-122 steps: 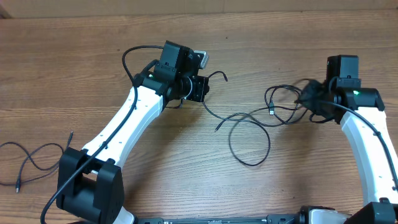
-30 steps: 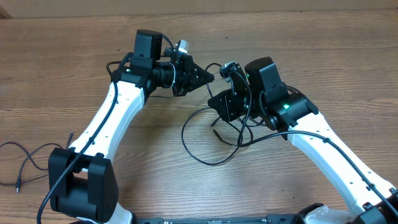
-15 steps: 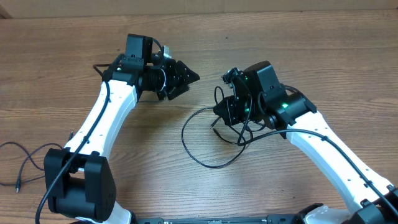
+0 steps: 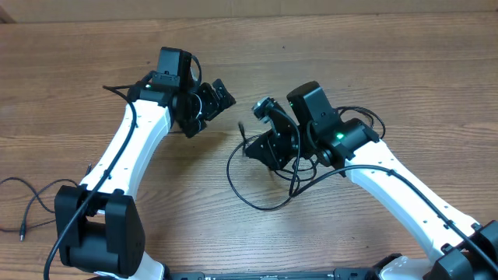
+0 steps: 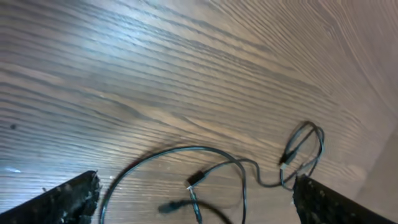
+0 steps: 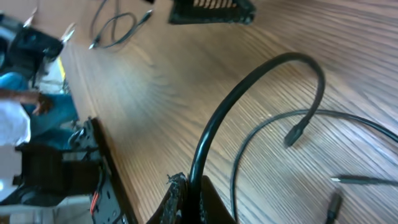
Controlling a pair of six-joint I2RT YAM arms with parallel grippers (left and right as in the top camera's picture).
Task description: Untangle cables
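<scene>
Near the middle of the overhead frame, the right claw [image 4: 253,148] is pressed together on the cables [image 4: 232,180]. Most of the bunch is buried under the claw's black body, and loose loops spill out below it and to its right onto the desk [image 4: 373,47]. At the bottom edge of the right wrist view, one strand rises from between the tips and arcs up to the right. It is blurred and swollen by nearness, so which cable is pinched cannot be told. Thinner strands and a plug tip [image 6: 292,134] lie on the wood beside it.

Up and left of centre, the left claw [image 4: 210,109] stands with its jaws wide apart, holding nothing. Its own camera cuts the fingers [image 5: 68,199] off at the two lower corners, with strands lying on the desk between them.

At the far left edge, reaching up to the left arm, a third cable [image 4: 39,198] lies in a loose loop, one end cut off by the frame.
</scene>
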